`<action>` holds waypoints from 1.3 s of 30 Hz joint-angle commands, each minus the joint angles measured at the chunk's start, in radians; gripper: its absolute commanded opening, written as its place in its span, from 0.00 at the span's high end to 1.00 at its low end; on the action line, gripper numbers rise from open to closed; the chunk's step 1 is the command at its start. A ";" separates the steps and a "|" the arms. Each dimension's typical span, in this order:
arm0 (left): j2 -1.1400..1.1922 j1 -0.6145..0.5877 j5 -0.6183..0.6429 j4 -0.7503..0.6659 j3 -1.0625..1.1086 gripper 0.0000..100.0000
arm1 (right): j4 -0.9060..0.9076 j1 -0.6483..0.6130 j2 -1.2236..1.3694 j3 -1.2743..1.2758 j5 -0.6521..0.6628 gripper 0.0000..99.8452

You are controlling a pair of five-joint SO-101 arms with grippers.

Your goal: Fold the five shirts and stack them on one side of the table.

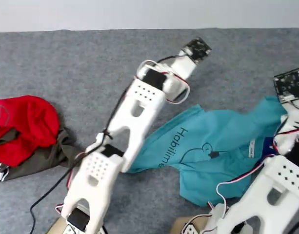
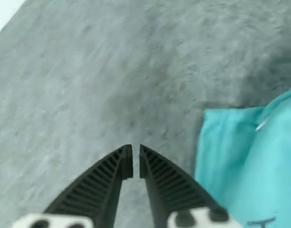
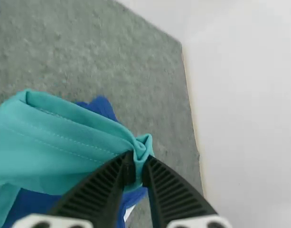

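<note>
A teal shirt [image 1: 212, 151] lies crumpled on the grey table [image 1: 81, 68], right of centre. My right gripper [image 3: 134, 168] is shut on a bunched edge of the teal shirt [image 3: 55, 142], lifted near the table's right side. A blue shirt [image 3: 95, 107] lies under that held fabric. My left gripper [image 2: 132, 161] is shut on nothing and hovers over bare grey table, just beside a corner of the teal shirt [image 2: 249, 156]. In the high view the left arm [image 1: 139, 102] stretches across the middle towards the back of the table.
A red shirt [image 1: 22, 124] lies heaped on an olive-grey shirt [image 1: 51, 156] at the left edge. The table's right edge [image 3: 188, 95] meets a white wall close to my right gripper. Bare grey surface spans the back of the table.
</note>
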 commanded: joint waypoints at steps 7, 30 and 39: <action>0.278 0.077 0.011 0.095 -0.392 0.91 | 0.038 0.038 -0.039 -0.009 0.015 0.99; 0.368 0.106 -0.072 0.238 -0.417 0.84 | 0.044 0.038 -0.041 -0.015 0.015 0.99; 0.370 0.104 -0.072 0.255 -0.415 1.00 | 0.042 0.035 -0.104 -0.011 0.084 0.99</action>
